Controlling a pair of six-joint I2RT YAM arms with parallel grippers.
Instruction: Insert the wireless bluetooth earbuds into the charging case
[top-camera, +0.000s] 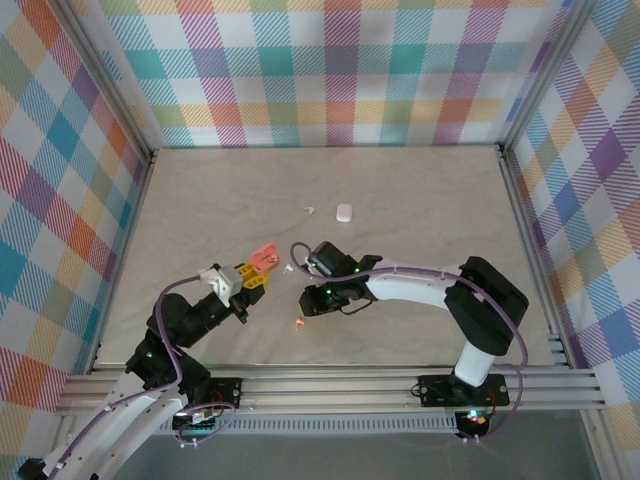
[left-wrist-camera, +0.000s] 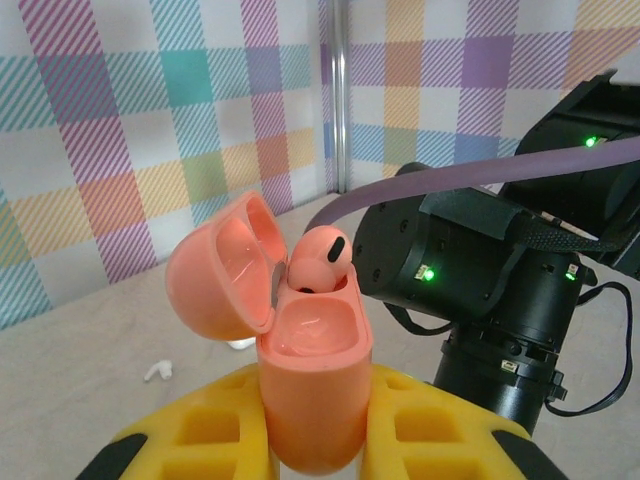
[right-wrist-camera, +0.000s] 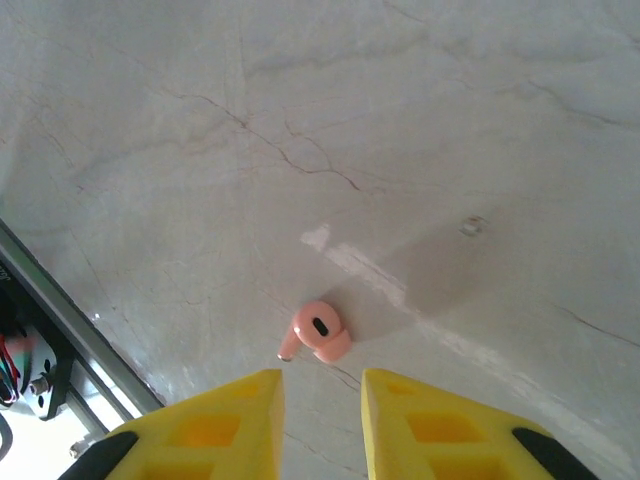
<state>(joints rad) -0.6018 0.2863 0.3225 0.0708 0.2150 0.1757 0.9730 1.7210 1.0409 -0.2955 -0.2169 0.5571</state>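
My left gripper (left-wrist-camera: 318, 440) is shut on the open coral-pink charging case (left-wrist-camera: 315, 390), held upright with its lid tipped back to the left. One coral earbud (left-wrist-camera: 320, 260) sits in the case's far slot; the near slot is empty. From above, the left gripper (top-camera: 250, 276) and the case (top-camera: 264, 257) sit left of centre. A second coral earbud (right-wrist-camera: 318, 333) lies on the table just beyond the yellow fingertips (right-wrist-camera: 255, 400) of my right gripper (right-wrist-camera: 320, 378), which is open with nothing between. The top view has that earbud (top-camera: 299, 322) just below the right gripper (top-camera: 306, 305).
A white closed case (top-camera: 344, 213) and a white earbud (top-camera: 310, 210) lie further back. Another white earbud (top-camera: 290, 268) lies between the grippers. The right arm's black wrist (left-wrist-camera: 480, 270) stands close behind the coral case. A metal rail (right-wrist-camera: 60, 310) edges the table near the right gripper.
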